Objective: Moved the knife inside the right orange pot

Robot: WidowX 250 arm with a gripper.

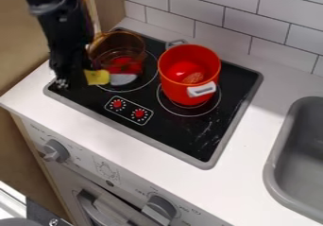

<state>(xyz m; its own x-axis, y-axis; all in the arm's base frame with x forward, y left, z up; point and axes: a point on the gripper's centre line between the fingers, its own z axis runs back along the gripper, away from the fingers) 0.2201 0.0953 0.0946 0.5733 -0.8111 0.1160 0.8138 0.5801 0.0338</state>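
White marks point(109, 105) ring the red dials point(139, 113) near the yellow-handled knife point(98, 77).

White brick-pattern tiled wall point(233, 19) with dark grout, white counter point(142, 149), grey sink point(274, 159), wooden panel point(22, 55) at left

Toy kitchen setup. Black stovetop point(189, 142) w/ two burner rings, red pot point(172, 84) on one; gray sink point(272, 173) at right, white counter point(252, 140), tile wall point(240, 24) behind, oven point(101, 196) w/ gray knobs point(56, 151) below.
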